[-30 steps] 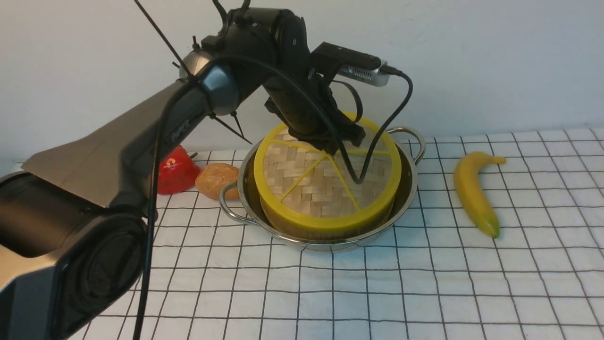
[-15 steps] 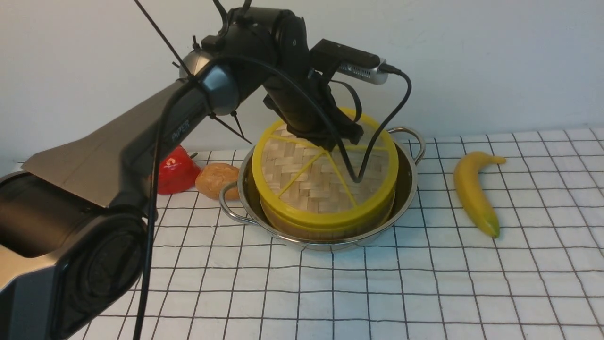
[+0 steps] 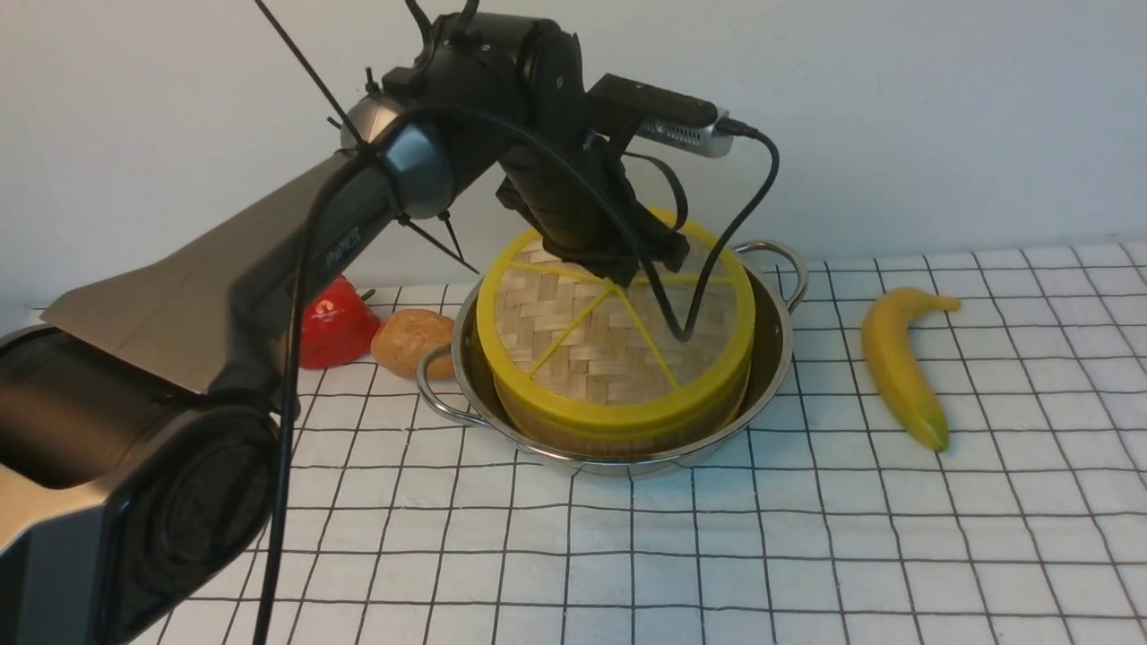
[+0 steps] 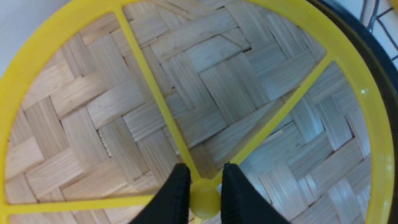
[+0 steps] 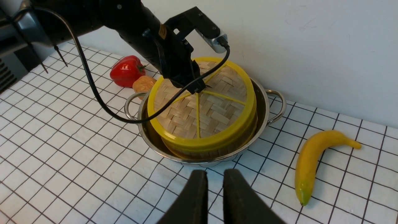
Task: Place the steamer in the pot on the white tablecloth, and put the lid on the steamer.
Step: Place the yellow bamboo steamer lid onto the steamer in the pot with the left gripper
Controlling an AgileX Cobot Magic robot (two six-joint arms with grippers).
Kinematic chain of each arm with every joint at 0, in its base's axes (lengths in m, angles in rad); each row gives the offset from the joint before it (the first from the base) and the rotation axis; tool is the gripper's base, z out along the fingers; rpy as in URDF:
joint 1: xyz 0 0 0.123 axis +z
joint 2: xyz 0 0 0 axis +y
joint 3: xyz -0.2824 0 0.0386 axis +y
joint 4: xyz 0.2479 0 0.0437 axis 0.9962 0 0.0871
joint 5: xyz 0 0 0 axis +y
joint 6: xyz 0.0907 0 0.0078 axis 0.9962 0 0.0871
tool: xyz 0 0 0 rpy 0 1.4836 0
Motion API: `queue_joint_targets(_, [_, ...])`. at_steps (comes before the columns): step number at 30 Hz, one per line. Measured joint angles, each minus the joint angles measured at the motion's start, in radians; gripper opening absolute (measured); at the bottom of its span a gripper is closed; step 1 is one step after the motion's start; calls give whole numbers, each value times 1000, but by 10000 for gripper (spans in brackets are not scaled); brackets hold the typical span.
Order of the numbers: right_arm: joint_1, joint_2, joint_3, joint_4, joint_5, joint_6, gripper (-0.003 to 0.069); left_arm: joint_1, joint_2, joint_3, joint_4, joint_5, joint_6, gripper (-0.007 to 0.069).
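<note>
The steamer (image 3: 591,441) sits inside the pot (image 3: 772,358), which stands on the white tablecloth (image 3: 806,537) near the far edge of the surface, about midway along it. The lid (image 3: 614,345) lies over the steamer, its near rim covering the steamer's top edge. The left hand (image 4: 205,174) grips the lid's yellow centre knob (image 4: 203,199), one finger on each side. The right hand (image 5: 215,175) hangs over the near part of the cloth, its fingers only slightly apart and holding nothing.

The main risk, as I judge it, is letting go before the lid is level. If one side rides on the steamer's rim, it may settle crooked or slip into the gap between steamer and pot. The knob is small and round, so the fingers could drag it sideways as they part, shifting the lid or nudging the steamer against the pot wall. The dangling camera cable (image 3: 717,260) hangs above the weave and might snag a spoke when the arm lifts.

Part of the far side of the lid is behind the left arm in the front view, so I cannot tell whether it is seated there. The steamer's inside and the pot's floor are covered. The left wrist view cuts off most of the rim.
</note>
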Motion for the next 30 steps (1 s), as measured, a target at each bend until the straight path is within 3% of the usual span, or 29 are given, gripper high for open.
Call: queue_joint_targets(30, [0,0,0,0,0,0,114,-1,13,0,46,-6,-1,116])
